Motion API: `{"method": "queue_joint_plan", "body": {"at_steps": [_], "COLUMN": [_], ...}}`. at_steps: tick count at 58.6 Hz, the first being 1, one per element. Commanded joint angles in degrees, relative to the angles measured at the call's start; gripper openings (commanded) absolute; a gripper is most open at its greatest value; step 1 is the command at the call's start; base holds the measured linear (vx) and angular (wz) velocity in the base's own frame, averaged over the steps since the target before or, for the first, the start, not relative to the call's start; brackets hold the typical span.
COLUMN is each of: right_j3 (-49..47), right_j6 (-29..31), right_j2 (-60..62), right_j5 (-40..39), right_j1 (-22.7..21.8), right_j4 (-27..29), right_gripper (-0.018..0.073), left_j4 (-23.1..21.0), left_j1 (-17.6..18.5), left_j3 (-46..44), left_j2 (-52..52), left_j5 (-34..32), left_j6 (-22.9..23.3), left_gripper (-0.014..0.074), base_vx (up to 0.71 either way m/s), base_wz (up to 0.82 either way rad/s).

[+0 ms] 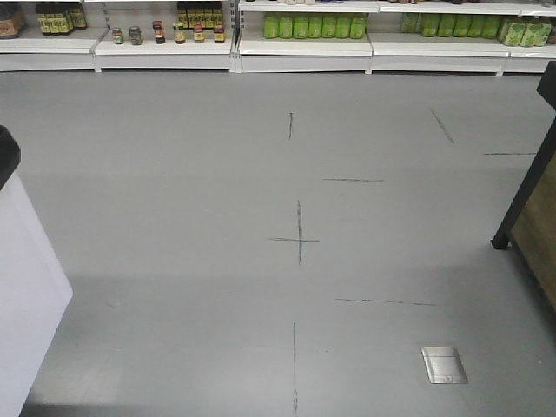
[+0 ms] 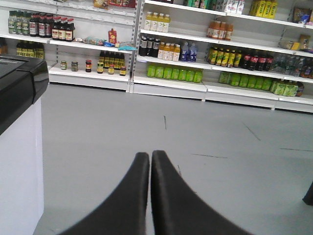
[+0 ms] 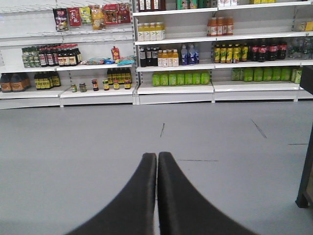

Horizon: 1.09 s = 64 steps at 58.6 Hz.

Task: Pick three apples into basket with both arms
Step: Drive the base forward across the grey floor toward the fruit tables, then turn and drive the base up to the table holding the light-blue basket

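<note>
- The left claw point(image 2: 150, 157) was pressed together, its two black fingers meeting along a thin seam with nothing between them. It aimed across the grey floor point(image 1: 174, 174) toward the left end of the row of green bottles point(image 2: 174, 73) on the lowest shelf.
- The right claw point(image 3: 157, 159) was likewise closed on nothing and pointed at the same end of the green bottles.
- No apples appeared in any of the three views. Which way they lay from either claw, how their stems ran and which arm sat nearer could not be told, nor could their look be described.
- The basket was out of view too, so nothing showed whether any fruit lay in it.
- Between the claws and the green bottles the floor carried a dark cross mark point(image 1: 299, 239) and, farther from the bottles than that, a metal floor plate point(image 1: 444, 365).
- Left of the green bottles and much nearer the cameras stood a white unit with a black top point(image 2: 19, 122).
- Right of the green bottles, at the frame edge, a slanted black post point(image 1: 521, 200) fronted a wood-coloured panel point(image 1: 540, 234).
- By these views the task looked unstarted, and finding the apples would come first. The wood-sided stand right of the green bottles seemed the likelier place for fruit, though that was only a guess.
</note>
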<state>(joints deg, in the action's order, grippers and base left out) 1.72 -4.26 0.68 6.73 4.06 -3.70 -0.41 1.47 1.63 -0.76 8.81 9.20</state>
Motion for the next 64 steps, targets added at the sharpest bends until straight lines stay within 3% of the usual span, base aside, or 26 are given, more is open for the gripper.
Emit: {"method": "queue_joint_plan", "body": {"at_steps": [1, 31, 64], "right_j3": [0.65, 0.65, 0.65], "right_j6": [0.39, 0.39, 0.39], "right_j2": [0.65, 0.65, 0.65], "right_j5": [-4.07, -4.07, -4.07], "right_j1": [-0.22, -0.22, -0.22], "right_j4": [-0.48, -0.48, -0.48], "right_gripper": [-0.0009, -0.0009, -0.0009], "left_j4": [-0.37, -0.37, -0.37], "left_j1": [-0.07, -0.07, -0.07], "left_j3": [-1.48, -1.48, -1.48], "left_j2": [-0.18, -0.18, -0.18], "left_j5": [-4.64, -4.64, -4.64], "left_j6": [0.18, 0.18, 0.18], "left_gripper": [-0.0006, -0.0006, -0.0006], "base_vx": [0.23, 0.22, 0.15], "base_wz": [-0.13, -0.20, -0.46]}}
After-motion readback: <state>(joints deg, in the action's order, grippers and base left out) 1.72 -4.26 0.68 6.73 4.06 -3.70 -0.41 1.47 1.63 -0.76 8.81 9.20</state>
